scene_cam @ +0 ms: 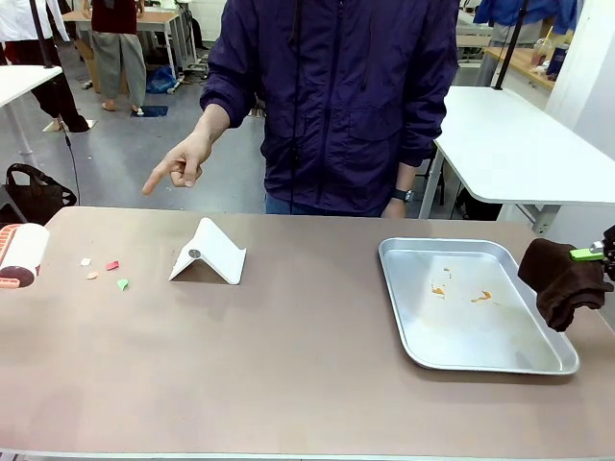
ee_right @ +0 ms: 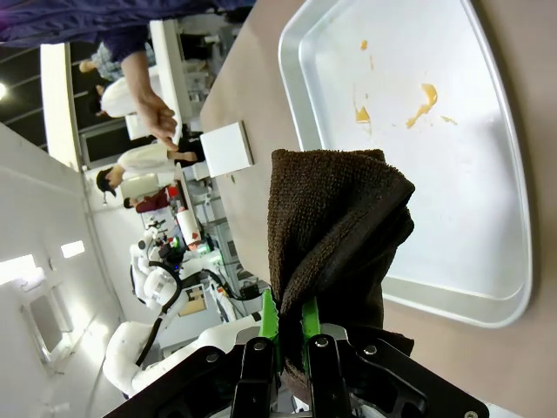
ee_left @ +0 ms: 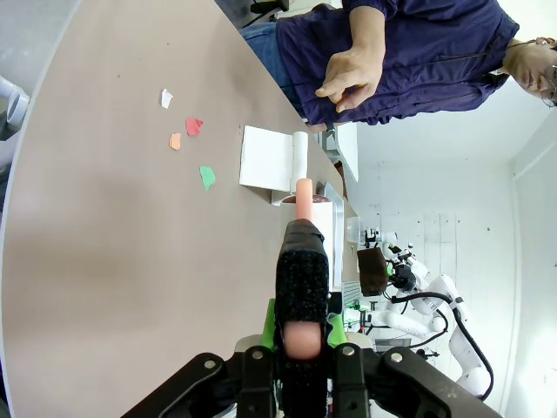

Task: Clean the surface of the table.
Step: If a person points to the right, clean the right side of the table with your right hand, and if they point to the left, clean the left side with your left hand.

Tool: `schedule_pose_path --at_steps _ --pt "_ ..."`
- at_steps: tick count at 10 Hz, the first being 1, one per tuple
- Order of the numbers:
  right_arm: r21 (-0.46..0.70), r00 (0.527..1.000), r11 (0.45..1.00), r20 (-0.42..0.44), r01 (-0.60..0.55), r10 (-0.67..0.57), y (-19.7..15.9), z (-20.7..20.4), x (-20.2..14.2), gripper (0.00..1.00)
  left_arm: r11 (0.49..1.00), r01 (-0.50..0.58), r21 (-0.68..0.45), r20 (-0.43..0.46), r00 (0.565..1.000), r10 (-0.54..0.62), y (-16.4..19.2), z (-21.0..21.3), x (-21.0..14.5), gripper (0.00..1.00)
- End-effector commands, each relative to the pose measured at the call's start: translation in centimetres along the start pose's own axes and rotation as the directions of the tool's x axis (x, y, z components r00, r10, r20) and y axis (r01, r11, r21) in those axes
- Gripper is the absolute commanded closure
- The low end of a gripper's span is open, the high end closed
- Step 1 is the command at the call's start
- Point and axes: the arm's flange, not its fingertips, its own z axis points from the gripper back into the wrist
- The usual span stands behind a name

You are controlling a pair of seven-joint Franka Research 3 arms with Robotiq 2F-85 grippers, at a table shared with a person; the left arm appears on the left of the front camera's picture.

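**A:** What is the front view showing?

**B:** The table [scene_cam: 288, 375] is stretching across the whole foreground, taupe-brown. A person [scene_cam: 336, 96] is standing at its far side, one hand [scene_cam: 178, 163] pointing down toward the left part of the top. There, paper scraps [scene_cam: 106, 269] are lying near a white folded stand [scene_cam: 209, 252]. A metal tray [scene_cam: 461, 336] with orange smears is lying at the right.

**A:** And the arms?

**B:** The right gripper [scene_cam: 588, 254] is hanging at the right edge, clamping a brown cloth [scene_cam: 565, 283] just beside the tray. A lint roller [scene_cam: 21, 254] is poking in at the left edge.

**A:** The left wrist view?

**B:** The left gripper [ee_left: 300, 335] is squeezing the roller's black handle, its jaws closed on it above the tabletop. The scraps and the stand are lying ahead.

**A:** The right wrist view?

**B:** The green pads are pinching the cloth tight. The tray is lying on the table just beyond it.
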Motion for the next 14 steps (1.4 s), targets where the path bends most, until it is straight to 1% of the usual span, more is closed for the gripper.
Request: schedule_pose_path --at_steps 1,6,7,8,10,11,13,14 --pt "-0.006 1.0 1.0 0.007 -0.004 0.004 0.2 0.0 -0.3 0.89 1.0 0.01 0.001 0.002 1.0 -0.01 -0.3 0.1 -0.1 0.78" --pt "-0.006 1.0 1.0 0.007 -0.004 0.004 0.2 0.0 -0.3 0.89 1.0 0.0 0.0 0.0 1.0 0.0 0.0 0.0 0.0 0.78" --pt "-0.006 1.0 1.0 0.007 -0.004 0.004 0.2 0.0 -0.3 0.89 0.996 0.0 0.086 0.015 1.0 -0.001 -0.9 -1.4 0.3 0.78" --pt "-0.006 1.0 1.0 0.007 -0.004 0.004 0.2 0.0 -0.3 0.89 0.985 -0.027 0.17 0.079 0.997 0.013 -1.3 -2.6 0.8 0.78" --pt "-0.006 1.0 1.0 0.007 -0.004 0.004 0.2 0.0 -0.3 0.89 0.964 -0.048 0.263 0.115 0.993 0.018 -1.8 -4.5 1.3 0.78" --pt "-0.006 1.0 1.0 0.007 -0.004 0.004 0.2 0.0 -0.3 0.89 0.944 -0.06 0.323 0.138 0.99 0.015 -1.7 -5.6 1.7 0.78" --pt "-0.006 1.0 1.0 0.007 -0.004 0.004 0.2 0.0 -0.3 0.89 0.92 -0.088 0.381 0.14 0.99 0.037 -1.1 -7.3 2.4 0.78" --pt "-0.006 1.0 1.0 0.007 -0.004 0.004 0.2 0.0 -0.3 0.89 0.898 -0.107 0.426 0.197 0.98 0.023 -0.7 -7.8 2.9 0.78"
